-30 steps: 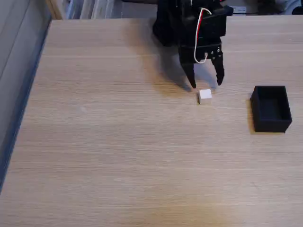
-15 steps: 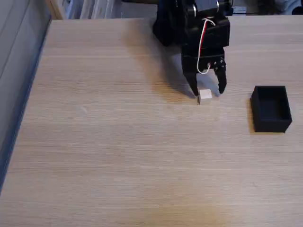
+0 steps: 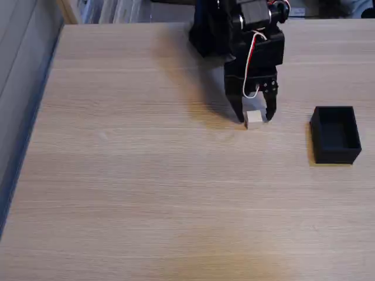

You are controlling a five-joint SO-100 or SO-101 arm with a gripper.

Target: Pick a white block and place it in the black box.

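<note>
— So, where is the white block (image 3: 254,117)?
— Upper right of centre in the fixed view, on the wooden table (image 3: 146,175), between the fingertips of the black gripper (image 3: 255,116).
— Pinched?
— The fingers sit close at both sides; a firm pinch I cannot tell.
— The black box (image 3: 335,134)?
— Right edge, well apart, open top up.

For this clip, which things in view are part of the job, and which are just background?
Part of the job:
- white block, on the table between the gripper's fingers
- black box, nothing inside, to the right in the fixed view
- gripper, lowered around the block

Just lying about:
- wooden table
- clutter past the table's far edge, too blurred to identify
</note>
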